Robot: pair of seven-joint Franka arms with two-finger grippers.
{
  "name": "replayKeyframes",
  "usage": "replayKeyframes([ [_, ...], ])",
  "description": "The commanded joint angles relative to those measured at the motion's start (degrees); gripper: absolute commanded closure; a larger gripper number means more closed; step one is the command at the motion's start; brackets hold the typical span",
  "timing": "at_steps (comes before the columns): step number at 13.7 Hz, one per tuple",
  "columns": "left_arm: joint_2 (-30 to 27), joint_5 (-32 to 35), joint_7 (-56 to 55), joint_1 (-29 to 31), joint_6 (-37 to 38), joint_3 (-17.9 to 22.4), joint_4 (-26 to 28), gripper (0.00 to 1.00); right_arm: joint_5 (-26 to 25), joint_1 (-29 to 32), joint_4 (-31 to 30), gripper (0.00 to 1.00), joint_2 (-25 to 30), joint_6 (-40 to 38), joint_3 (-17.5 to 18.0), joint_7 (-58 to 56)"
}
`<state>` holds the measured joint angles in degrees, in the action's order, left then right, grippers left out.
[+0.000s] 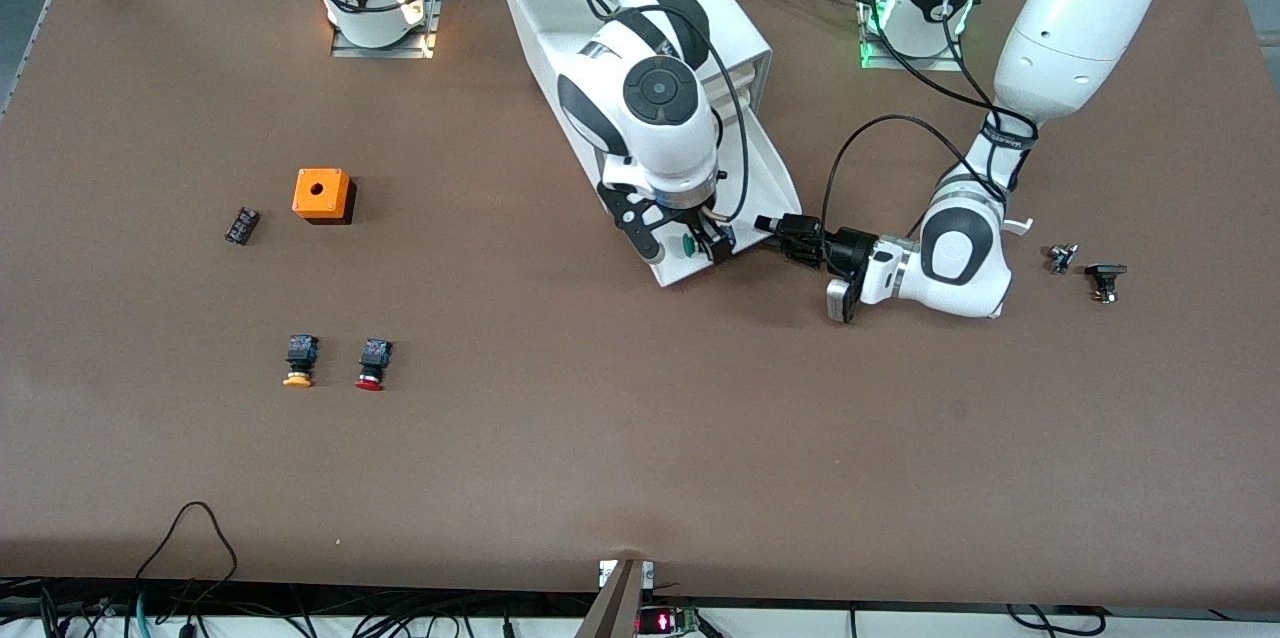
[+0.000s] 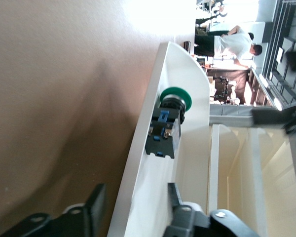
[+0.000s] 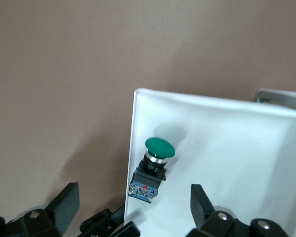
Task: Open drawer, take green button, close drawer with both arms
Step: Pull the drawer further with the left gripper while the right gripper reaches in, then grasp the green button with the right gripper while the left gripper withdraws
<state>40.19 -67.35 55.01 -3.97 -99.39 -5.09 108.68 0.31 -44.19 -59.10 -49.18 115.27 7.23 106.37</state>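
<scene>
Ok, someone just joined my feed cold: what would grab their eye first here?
Likely the pulled-out drawer at mid-table with the green button lying in its corner. The right pincer hangs open over that button, while the left pincer, also open, straddles the drawer's edge from the left arm's end of the table. After that, the orange box toward the right arm's end stands out.

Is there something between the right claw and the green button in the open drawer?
Nothing visible blocks it. The right claw hangs open over the drawer, and the green button lies uncovered between its fingers. The left claw is beside the drawer front, open astride its edge, not over the button.
</scene>
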Motion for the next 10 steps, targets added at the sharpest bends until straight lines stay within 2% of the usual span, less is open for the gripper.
replayKeyframes([
  [1, -1.78, 3.35, -6.64, 1.33, 3.4, -0.01, -1.88, 0.0, 0.3, -1.43, 2.23, 0.0, -2.93, 2.84, -0.55, 3.83],
  [4, -2.57, 7.22, -14.64, 3.35, 8.15, -0.01, -6.09, 0.0, 0.3, -2.3, 2.23, 0.0, -4.95, 5.92, -0.55, 6.03],
  [7, -6.25, 10.99, -22.98, 4.24, 8.42, 0.08, -6.28, 0.0, 0.3, -2.92, 2.23, 0.0, -6.8, 7.15, -0.55, 7.96],
  [8, -8.01, 13.97, -27.19, 4.24, 8.25, 0.43, -6.46, 0.0, 0.3, -3.01, 2.23, 0.0, -7.24, 7.68, -0.55, 8.41],
  [10, -11.0, 24.41, -37.47, 4.15, 7.89, 0.61, -9.43, 0.0, 0.3, -3.27, 2.23, 0.01, -7.94, 8.21, -0.47, 8.85],
])
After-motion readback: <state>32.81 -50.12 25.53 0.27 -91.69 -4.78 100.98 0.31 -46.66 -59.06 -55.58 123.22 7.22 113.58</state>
